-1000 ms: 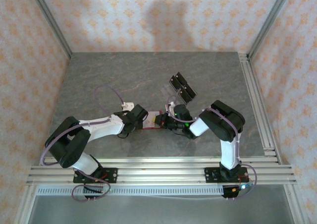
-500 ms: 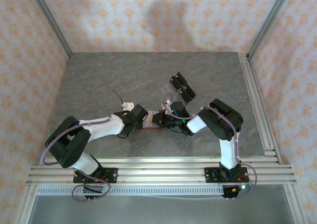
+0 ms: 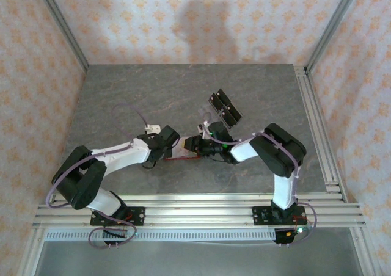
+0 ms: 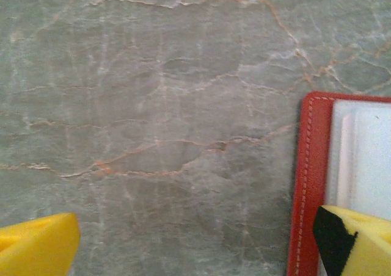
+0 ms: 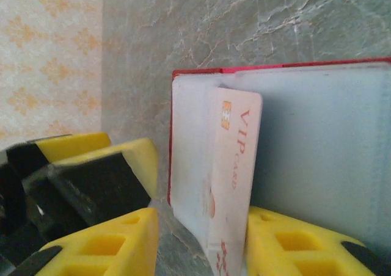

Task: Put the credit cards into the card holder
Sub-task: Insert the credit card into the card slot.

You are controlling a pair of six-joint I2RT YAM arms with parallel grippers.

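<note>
Right wrist: credit card edge inside card holder pocket; jaws apart.

card holder: red, pale inside | card: pinkish, perhaps orange lettering | table: grey, veined

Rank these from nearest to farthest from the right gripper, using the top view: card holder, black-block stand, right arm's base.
1. card holder: at the right gripper, mid-table.
2. black-block stand: just behind it, toward the right.
3. right arm's base: at the near edge, right side.
</note>
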